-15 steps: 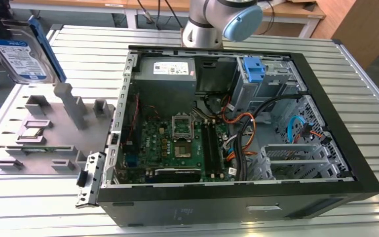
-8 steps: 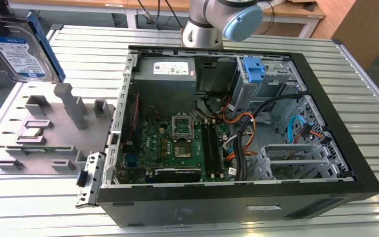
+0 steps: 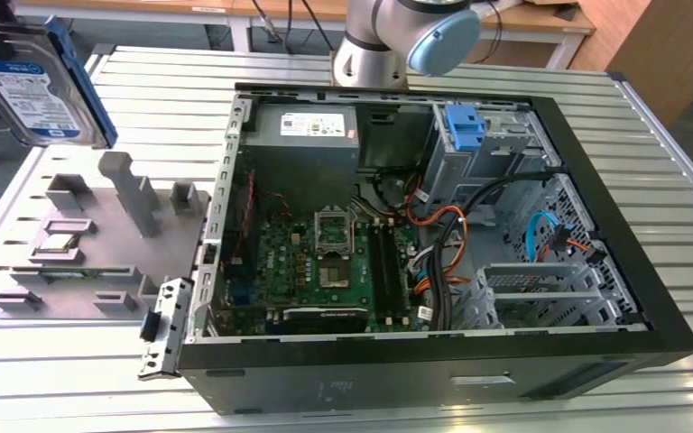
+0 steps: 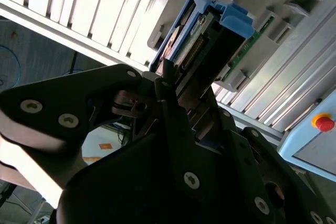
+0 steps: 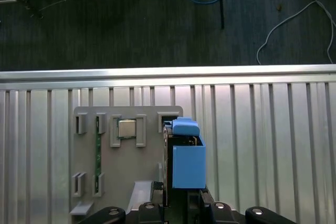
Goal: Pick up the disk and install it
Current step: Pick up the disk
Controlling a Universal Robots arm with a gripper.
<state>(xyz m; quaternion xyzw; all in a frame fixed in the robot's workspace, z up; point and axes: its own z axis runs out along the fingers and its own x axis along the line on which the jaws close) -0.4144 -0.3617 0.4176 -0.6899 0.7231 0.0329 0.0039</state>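
The disk (image 3: 32, 86), a silver hard drive with a blue-and-white label and blue rails, hangs upright in the air at the exterior view's upper left, above the grey holder plate (image 3: 94, 244). In the second wrist view my gripper (image 4: 185, 90) is shut on the disk (image 4: 202, 40), and its dark fingers (image 4: 165, 80) clamp the flat sides. In the first wrist view the disk (image 5: 186, 158) appears end-on with its blue rail towards the camera. It hangs down from the gripper (image 5: 178, 205), over the holder plate (image 5: 123, 177).
The open computer case (image 3: 635, 271) lies on the slatted metal table, at the exterior view's right. Inside are a motherboard (image 3: 322, 262), a grey power supply (image 3: 304, 126), a light-blue bracket (image 3: 467, 126) and cables. The holder plate carries a chip (image 5: 126, 128) and a memory stick (image 5: 97, 153).
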